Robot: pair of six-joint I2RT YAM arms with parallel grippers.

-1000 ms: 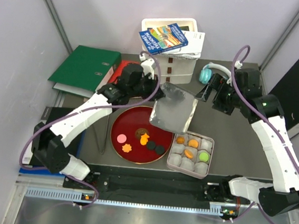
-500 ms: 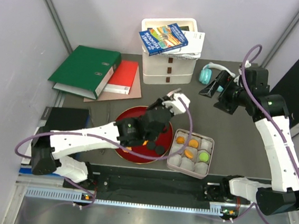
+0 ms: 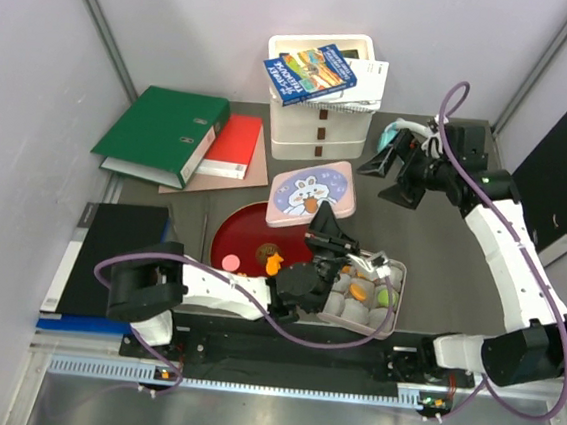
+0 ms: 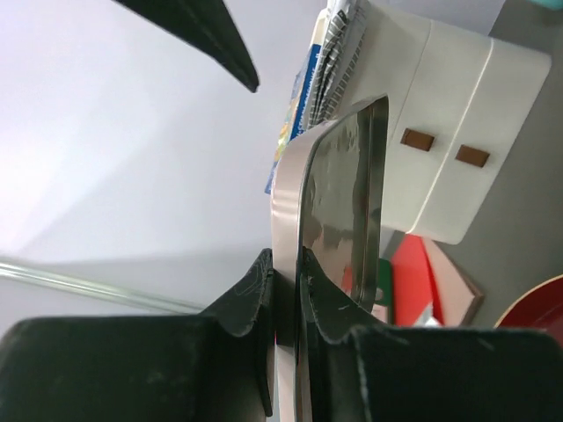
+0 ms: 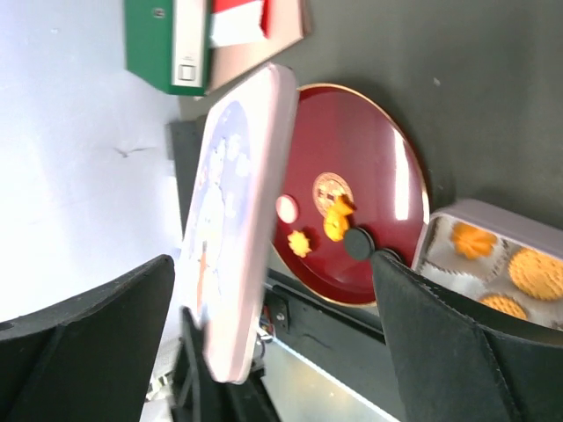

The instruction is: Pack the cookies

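1. Top view: the left gripper (image 3: 325, 222) stays clenched on the lid (image 3: 311, 192), but the lid has turned over. A second ago its shiny inside faced up; now the rabbit print does. The left arm has swung from the 11 o'clock side and lies low across the red plate (image 3: 229, 235). The lid hangs at 1 o'clock of the plate and 11 o'clock of the tin (image 3: 400, 284), not yet over it. The right gripper (image 3: 387, 177), released and empty, has hardly shifted and hovers at 12 o'clock of the tin.

2. Left wrist view: the fingers pinch the lid's rim and the lid shows edge-on. The white drawer box (image 4: 440, 149) stands behind it at 1 o'clock.

3. Right wrist view: the jaws stand wide with nothing between them. The cookies (image 5: 337, 220) are split. Pink, orange, brown and dark ones lie on the plate, and the others sit in the tin at 4 o'clock of it.

4. The lid now faces the right way for closing. With cookies left on the plate, though, packing looks unfinished, and closing now would probably leave them out.
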